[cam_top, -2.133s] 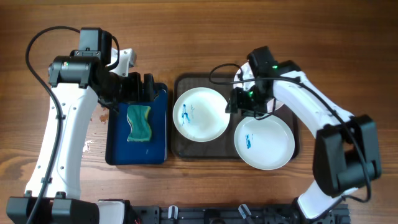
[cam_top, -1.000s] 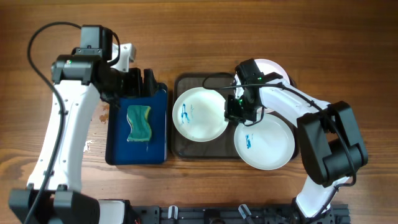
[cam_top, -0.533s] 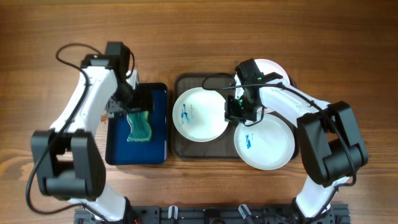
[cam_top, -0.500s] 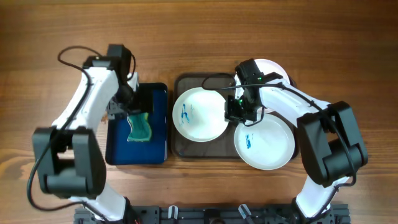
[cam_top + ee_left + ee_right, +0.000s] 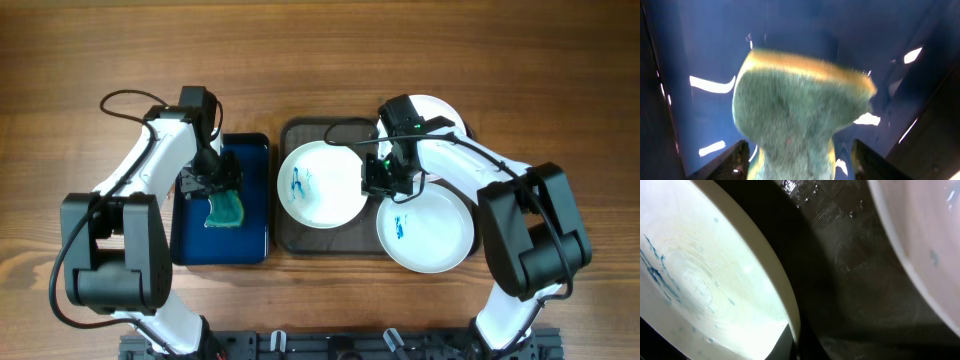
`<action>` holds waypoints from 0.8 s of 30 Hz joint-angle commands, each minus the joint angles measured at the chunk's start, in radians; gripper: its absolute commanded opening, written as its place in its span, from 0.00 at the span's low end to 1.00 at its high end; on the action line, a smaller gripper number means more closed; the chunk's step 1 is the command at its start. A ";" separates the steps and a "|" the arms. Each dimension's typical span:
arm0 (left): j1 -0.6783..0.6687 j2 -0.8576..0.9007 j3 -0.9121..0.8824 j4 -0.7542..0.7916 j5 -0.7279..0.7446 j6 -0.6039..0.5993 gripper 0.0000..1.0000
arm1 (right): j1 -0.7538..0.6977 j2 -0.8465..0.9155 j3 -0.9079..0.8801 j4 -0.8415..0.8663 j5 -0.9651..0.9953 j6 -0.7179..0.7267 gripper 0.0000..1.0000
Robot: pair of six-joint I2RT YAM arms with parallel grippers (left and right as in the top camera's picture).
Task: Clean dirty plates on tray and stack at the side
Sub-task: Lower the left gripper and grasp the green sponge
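**Sponge not yet gripped; right jaws at a plate rim**

On the left, the small dark blue rectangular plastic tray [image 5: 252, 236] holds a wavy green sponge with a yellow edge [image 5: 226, 208]. The left gripper [image 5: 212, 183] hangs over the sponge's far end. In the left wrist view its fingers [image 5: 732, 160] stand apart on either side of the sponge's narrow waist, a gap showing on each side, so nothing is clamped. The sponge looks soft. Closing too high could pinch only its top and let it slip out. Going too low could drive the fingertips into the blue tray's floor and shove that tray.

To the right, the large dark brown-grey rectangular tray [image 5: 295, 238] carries all three dirty plates. A round white plate with blue-teal smears [image 5: 320, 185] lies flat in its left half. The right gripper [image 5: 384, 180] sits at this plate's right rim, but I cannot tell whether its fingers are clamped on the rim. A second smeared white plate [image 5: 430, 235] lies just beside it, overhanging the tray's near rim. A third white plate [image 5: 447, 104] is mostly hidden under the right arm at the far corner. Lifting the first plate by a thin edge hold risks it tipping or sliding free. Its rim could also knock the overhanging second plate off its perch.
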 commanded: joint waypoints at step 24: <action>-0.013 -0.051 -0.058 0.077 0.014 -0.060 0.04 | 0.003 0.021 -0.018 -0.024 0.022 -0.020 0.04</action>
